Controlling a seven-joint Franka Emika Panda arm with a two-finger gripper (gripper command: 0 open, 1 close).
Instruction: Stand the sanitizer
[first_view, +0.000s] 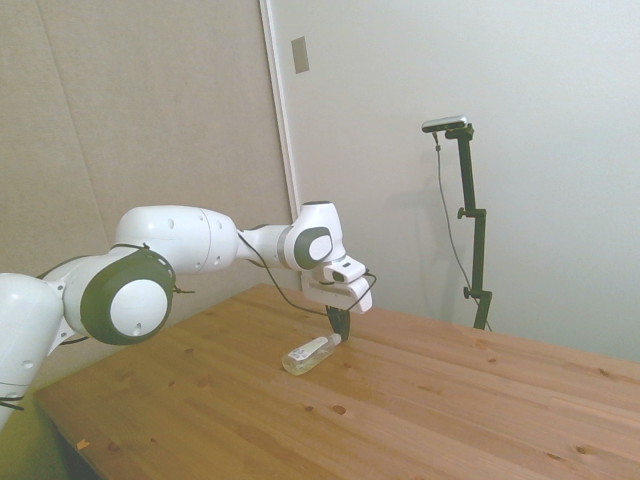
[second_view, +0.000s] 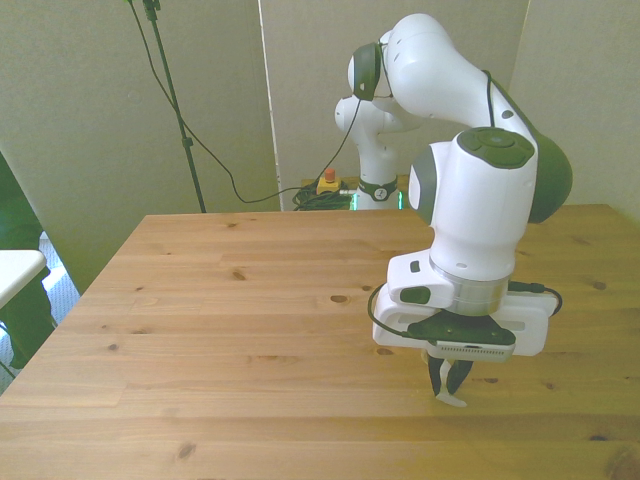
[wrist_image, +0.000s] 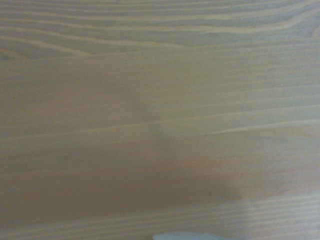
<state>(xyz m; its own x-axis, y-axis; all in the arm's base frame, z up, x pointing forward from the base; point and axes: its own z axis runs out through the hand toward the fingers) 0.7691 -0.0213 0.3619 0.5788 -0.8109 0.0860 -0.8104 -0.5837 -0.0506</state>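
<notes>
Wooden counter (first_view: 420, 400) carrying the sanitizer (first_view: 310, 354), which lies on its side, pump top toward the hand (first_view: 339, 335). The hand points straight down with its dark fingers (second_view: 446, 377) drawn narrow around the bottle's white top end. In the front view only a pale sliver of the bottle shows below the fingertips.
</notes>
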